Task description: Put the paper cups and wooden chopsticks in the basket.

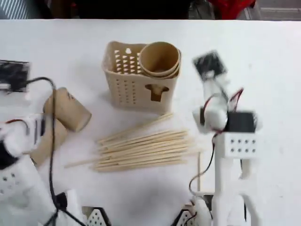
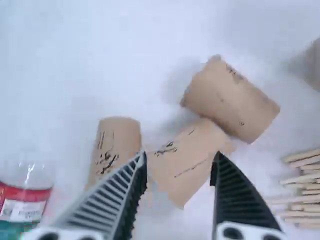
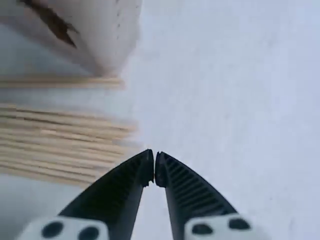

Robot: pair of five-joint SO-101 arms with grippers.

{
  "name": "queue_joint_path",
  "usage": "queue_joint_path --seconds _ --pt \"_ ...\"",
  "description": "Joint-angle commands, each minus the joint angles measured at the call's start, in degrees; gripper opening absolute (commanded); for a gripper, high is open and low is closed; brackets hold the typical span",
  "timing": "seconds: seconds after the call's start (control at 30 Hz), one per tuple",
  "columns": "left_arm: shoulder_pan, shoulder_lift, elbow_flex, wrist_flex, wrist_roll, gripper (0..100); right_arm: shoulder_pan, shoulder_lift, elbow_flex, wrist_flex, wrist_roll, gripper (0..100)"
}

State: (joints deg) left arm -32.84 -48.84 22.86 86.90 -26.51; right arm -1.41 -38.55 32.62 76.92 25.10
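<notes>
Several stacked cups (image 1: 160,59) stand in one end of the basket (image 1: 123,89) in the high view. The chopsticks (image 1: 146,148) lie piled on the table (image 1: 263,56) just in front of it, and loose cups (image 1: 70,113) lie on their sides farther left.

From the left wrist, the left claw (image 2: 177,172) is spread wide, with a tip on either side of the middle cup (image 2: 187,155) of three. A bottle (image 2: 20,200) is nearby.

From the right wrist, the right claw (image 3: 154,169) is clenched on nothing, just beside the chopstick ends.
</notes>
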Motion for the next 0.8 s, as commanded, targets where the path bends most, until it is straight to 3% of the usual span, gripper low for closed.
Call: queue_joint_path --seconds 0.0,0.37,0.77 --pt "-7.52 6.64 2.81 0.62 -0.79 23 -0.40 -6.37 12.84 -5.58 1.23 2.2" --pt "-11.38 16.22 12.66 -7.12 -1.49 23 -0.57 -13.32 29.10 -12.26 1.23 2.3" --pt "-13.32 17.10 20.57 -13.80 -1.76 23 -0.66 -13.93 30.77 -13.14 1.23 2.3"
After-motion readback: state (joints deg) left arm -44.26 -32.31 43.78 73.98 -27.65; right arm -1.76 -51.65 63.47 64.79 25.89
